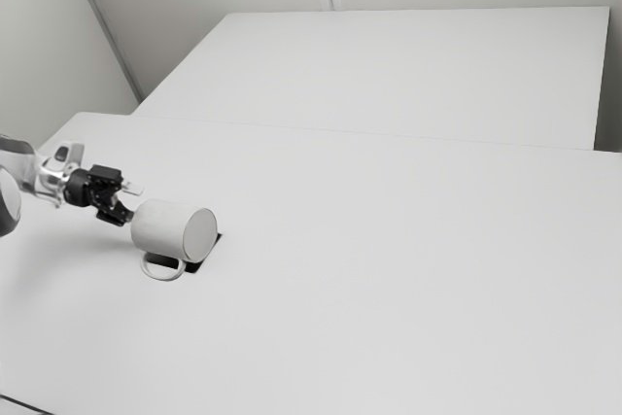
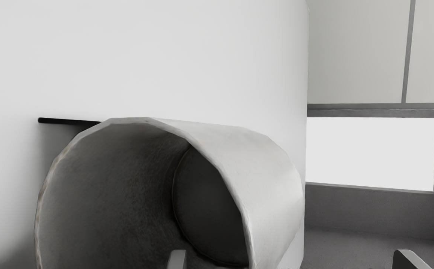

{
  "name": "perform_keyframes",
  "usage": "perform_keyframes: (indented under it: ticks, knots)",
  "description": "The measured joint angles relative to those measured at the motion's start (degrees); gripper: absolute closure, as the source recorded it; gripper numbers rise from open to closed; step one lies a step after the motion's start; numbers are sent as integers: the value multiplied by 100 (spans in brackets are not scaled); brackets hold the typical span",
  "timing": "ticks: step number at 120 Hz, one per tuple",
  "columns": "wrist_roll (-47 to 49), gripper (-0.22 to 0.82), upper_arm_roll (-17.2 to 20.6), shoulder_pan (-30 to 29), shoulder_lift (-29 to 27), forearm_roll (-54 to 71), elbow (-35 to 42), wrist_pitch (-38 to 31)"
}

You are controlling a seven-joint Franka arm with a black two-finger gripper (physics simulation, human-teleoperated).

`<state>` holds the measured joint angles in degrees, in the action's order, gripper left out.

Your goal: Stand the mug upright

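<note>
"Saw the table (image 1: 389,240) across the exterior frame?"
"Yes, and the mug (image 1: 160,227) left of centre, on its side, mouth toward the gripper (image 1: 133,203)."
"Gripped anything?"
"Nothing. Stood wide open, one finger (image 2: 177,259) at bottom centre over the mouth, the other (image 2: 407,259) at bottom right, outside."
"And handling?"
"Judged stiff, smooth, perhaps breakable; best pinched across the wall at the rim (image 2: 39,209), clear of the handle (image 1: 163,278)."

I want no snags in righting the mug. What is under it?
A flat black thing pokes out from under the mug, near its handle and base. The mug covers the rest, so the full shape can't be seen.
</note>
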<state>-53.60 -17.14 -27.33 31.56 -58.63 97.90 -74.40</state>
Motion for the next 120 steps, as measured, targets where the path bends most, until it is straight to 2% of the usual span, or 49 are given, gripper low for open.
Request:
perform_keyframes:
  ticks: [15, 36, 53, 85, 101, 120]
  knots:
    - [-174, 2, 48, 8, -79, -65, 192, 112]
    - [-385, 47, 70, 13, -89, -79, 201, 184]
    - [-518, 65, 71, 8, -59, -87, 211, 195]
    - [-683, 76, 120, -8, -233, -214, 307, 250]
    - [-674, 77, 126, 117, -1020, -207, 700, 272]
    - [-420, 78, 138, 770, -1904, 631, 735, -144]
